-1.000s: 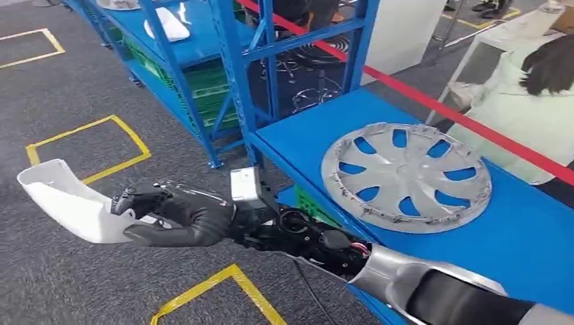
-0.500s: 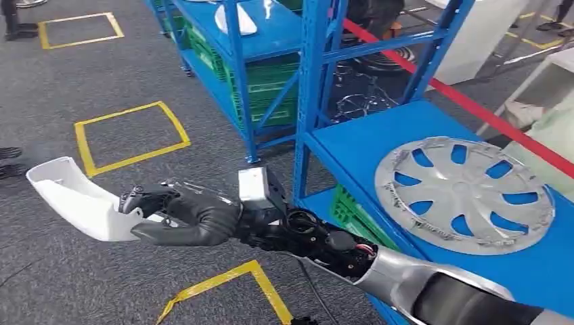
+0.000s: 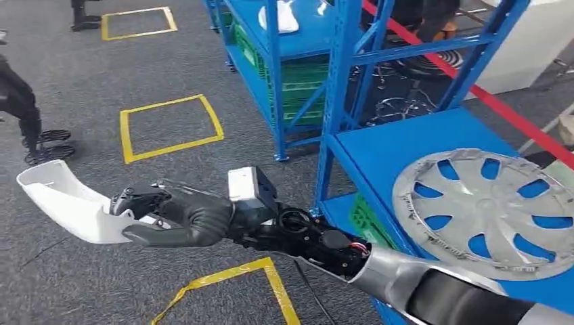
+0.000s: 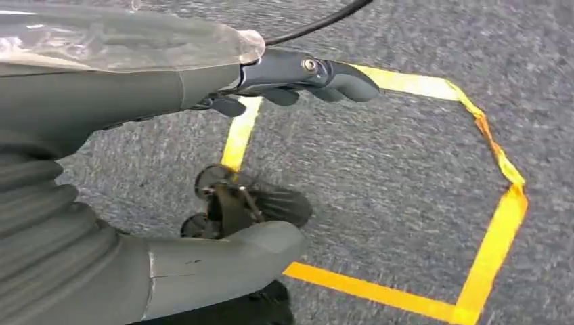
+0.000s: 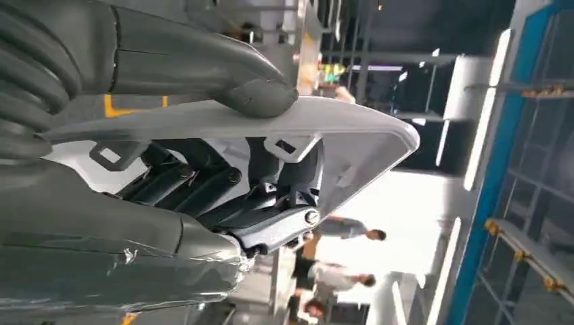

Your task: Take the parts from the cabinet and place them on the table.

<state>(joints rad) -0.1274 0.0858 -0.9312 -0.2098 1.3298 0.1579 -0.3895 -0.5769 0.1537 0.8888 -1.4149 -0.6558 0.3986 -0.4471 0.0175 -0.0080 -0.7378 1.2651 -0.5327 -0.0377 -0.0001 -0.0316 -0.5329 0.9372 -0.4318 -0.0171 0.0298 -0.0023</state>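
Observation:
My right hand (image 3: pixel 179 218) reaches out to the left over the carpet and grips a white curved plastic part (image 3: pixel 64 201). In the right wrist view the thumb presses on the part's outer face (image 5: pixel 352 145) while the dark fingers (image 5: pixel 223 196) curl under it. A silver wheel cover (image 3: pixel 491 210) lies on the blue cabinet shelf (image 3: pixel 399 142) at the right. Another white part (image 3: pixel 277 15) lies on a farther blue shelf. My left hand (image 4: pixel 135 95) hangs over the floor with fingers apart and nothing in it.
Blue rack uprights (image 3: pixel 335 101) stand beyond my forearm, with green crates (image 3: pixel 298 84) on lower shelves. Yellow tape squares (image 3: pixel 169 122) mark the grey carpet. A robot's dark legs (image 3: pixel 20 101) stand at the far left. A red strip (image 3: pixel 501 108) runs behind the shelf.
The camera has turned left, so the racks and wheel cover slid right in the picture. My right hand keeps the white part in the same hold.

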